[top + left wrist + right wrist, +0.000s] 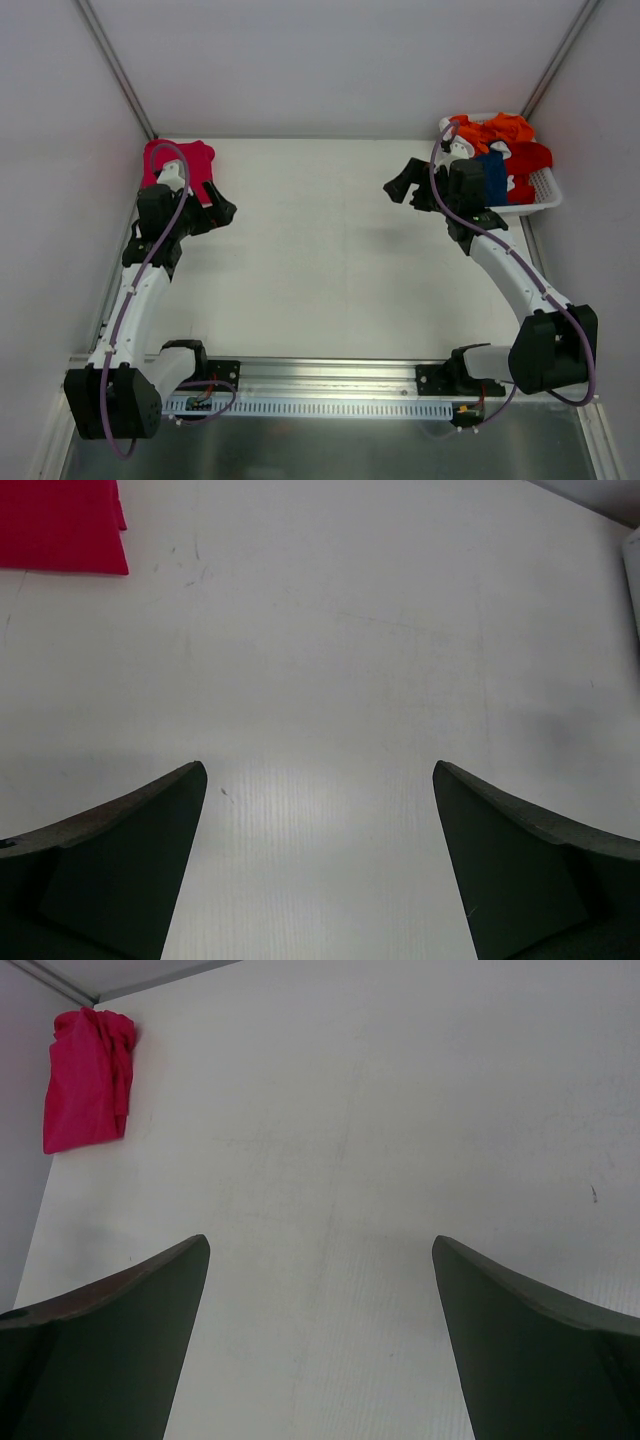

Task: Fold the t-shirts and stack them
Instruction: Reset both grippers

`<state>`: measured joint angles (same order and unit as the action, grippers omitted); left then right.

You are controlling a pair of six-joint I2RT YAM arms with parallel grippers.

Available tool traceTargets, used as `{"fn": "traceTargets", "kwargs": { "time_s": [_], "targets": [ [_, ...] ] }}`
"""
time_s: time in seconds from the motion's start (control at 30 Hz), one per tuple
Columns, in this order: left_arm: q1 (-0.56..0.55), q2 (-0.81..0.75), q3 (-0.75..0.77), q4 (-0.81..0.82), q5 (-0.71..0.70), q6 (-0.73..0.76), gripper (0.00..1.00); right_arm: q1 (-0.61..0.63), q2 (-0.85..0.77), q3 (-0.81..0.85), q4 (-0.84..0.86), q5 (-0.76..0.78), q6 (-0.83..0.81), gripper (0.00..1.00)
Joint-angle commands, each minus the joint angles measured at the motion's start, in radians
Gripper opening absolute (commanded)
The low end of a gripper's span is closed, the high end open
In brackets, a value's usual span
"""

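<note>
Crimson-pink t-shirt [200,158] lies folded. Left gripper [222,212] and right gripper [398,187] gape empty; heaped shirts [500,133] may leave the basket [546,196] together.

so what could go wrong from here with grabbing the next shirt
1. The orange shirt, red shirt and dark blue shirt lie bunched together in the basket, so the open right end effector might pull up two at once or drag the basket, which sits by the table's right edge.
2. The crimson-pink shirt lies tight in the far left corner, so stacking there may press the left end effector against the wall.
</note>
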<state>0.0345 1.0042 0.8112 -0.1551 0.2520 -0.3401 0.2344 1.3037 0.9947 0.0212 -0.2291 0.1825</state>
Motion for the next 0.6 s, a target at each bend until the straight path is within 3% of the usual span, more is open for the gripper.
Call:
{"fn": "traceTargets", "kwargs": {
  "time_s": [0.0, 0.1, 0.23, 0.43, 0.57],
  "targets": [
    [0.021, -0.010, 0.065, -0.004, 0.056, 0.010, 0.99, 0.005, -0.012, 0.059, 0.043, -0.019, 0.011, 1.00],
    [0.070, 0.031, 0.135, -0.029, 0.310, 0.032, 0.99, 0.006, -0.012, 0.076, 0.048, -0.035, -0.003, 1.00],
    [0.090, 0.054, 0.138, -0.038, 0.294, -0.056, 0.99, 0.005, -0.015, 0.107, 0.048, -0.076, -0.035, 1.00],
    [0.128, 0.108, 0.170, -0.046, 0.481, -0.070, 0.99, 0.006, -0.020, 0.139, 0.031, -0.076, -0.037, 1.00],
    [0.134, 0.119, 0.195, -0.046, 0.503, -0.045, 0.99, 0.006, -0.017, 0.140, 0.022, -0.087, -0.041, 0.99]
  ]
}}
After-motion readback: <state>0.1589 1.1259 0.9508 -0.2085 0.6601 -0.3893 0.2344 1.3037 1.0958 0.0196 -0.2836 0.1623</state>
